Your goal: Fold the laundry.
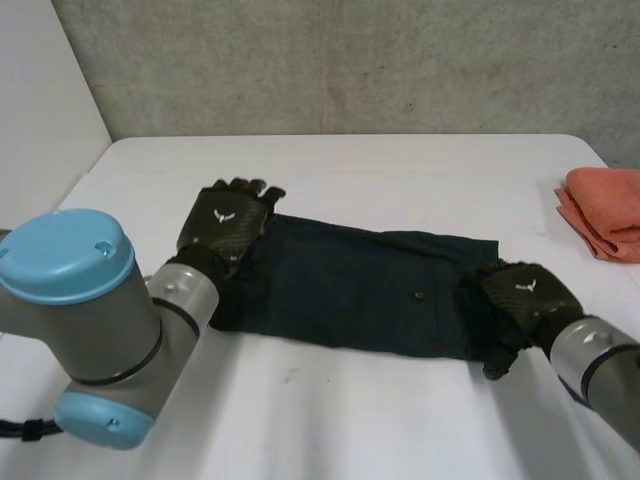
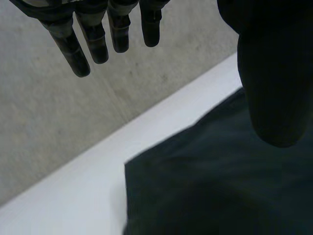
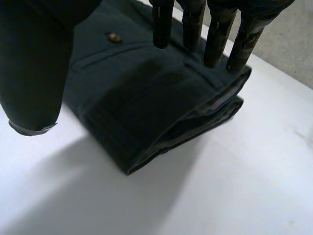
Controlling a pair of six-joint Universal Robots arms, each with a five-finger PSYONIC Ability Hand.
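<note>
the dark trousers (image 1: 370,290) lay folded lengthwise across the middle of the white surface (image 1: 400,170). the left hand (image 1: 225,225) was over one end, fingers straight and holding nothing. the right hand (image 1: 520,300) was open too, its fingertips at the layered opposite end. a shallow pinch there would likely catch only the top layers, so the stack could slide apart when lifted.

Dark navy and plain on the folded garment (image 1: 370,290), with a brassy button (image 1: 419,296) and pale grey lining (image 3: 215,100) at its end. Coral orange on the folded cloth (image 1: 607,212). White on the table (image 1: 400,170); black on the left hand (image 1: 225,225) and the right hand (image 1: 525,295).
</note>
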